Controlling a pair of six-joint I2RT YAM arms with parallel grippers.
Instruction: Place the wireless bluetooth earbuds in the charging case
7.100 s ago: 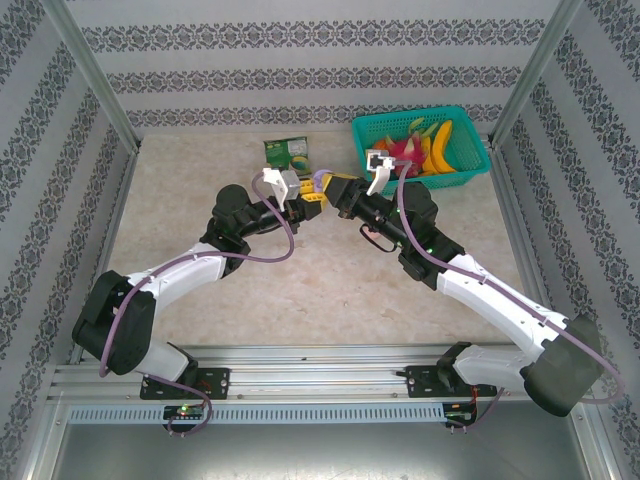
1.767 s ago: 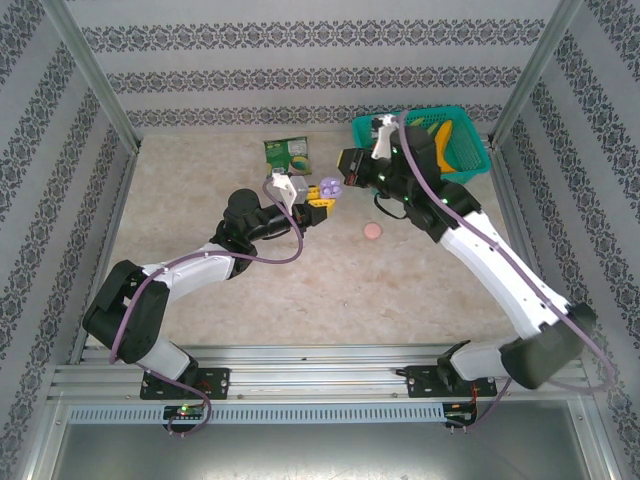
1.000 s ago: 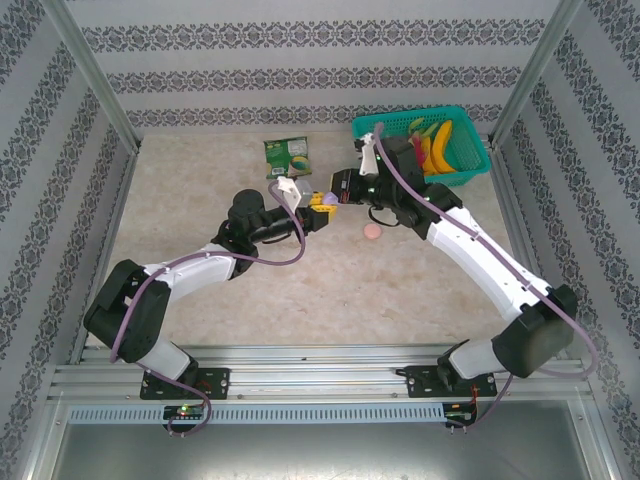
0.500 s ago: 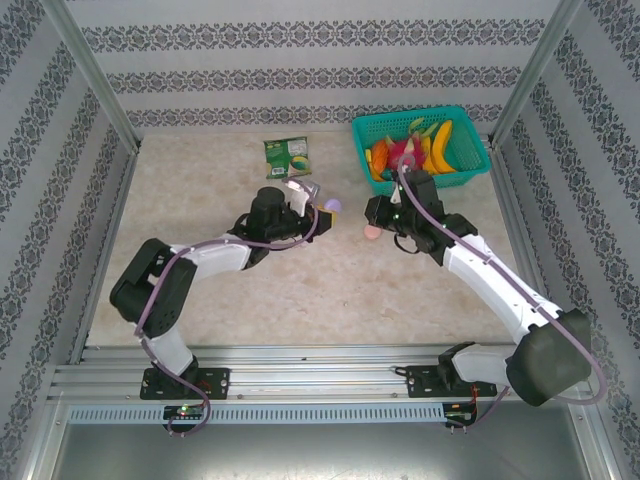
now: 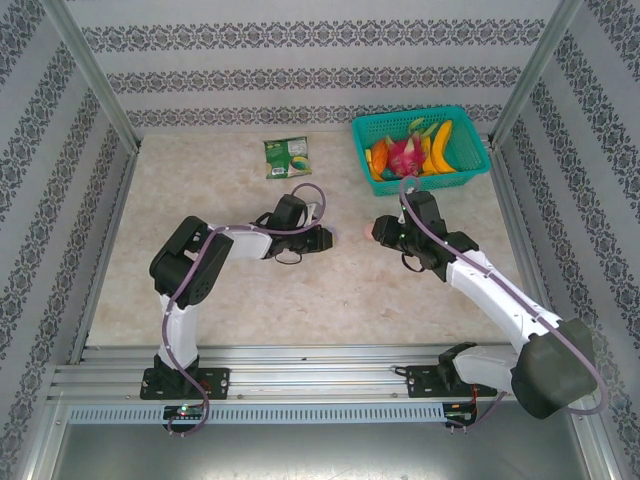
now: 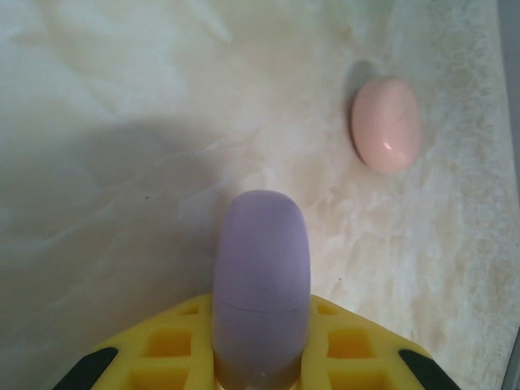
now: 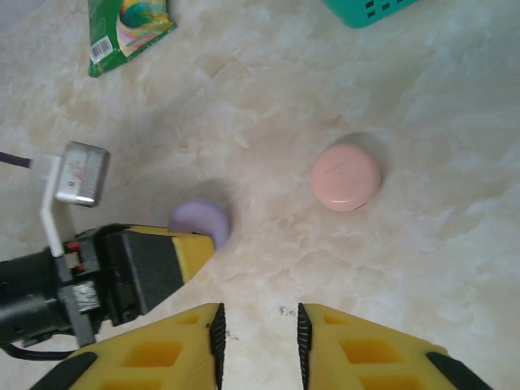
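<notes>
teal basket (image 5: 432, 176) upper right holds mixed fruit (image 5: 408, 152). i count two cases: purple case (image 6: 260, 268) pinched in my left gripper (image 6: 260, 345), pink case (image 7: 346, 176) loose on table (image 5: 300, 300) right of centre. right gripper (image 7: 257, 325) spread.

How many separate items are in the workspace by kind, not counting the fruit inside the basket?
Lavender case: 1
Pink case: 1
Green snack packet: 1
Teal basket: 1
Total: 4
</notes>
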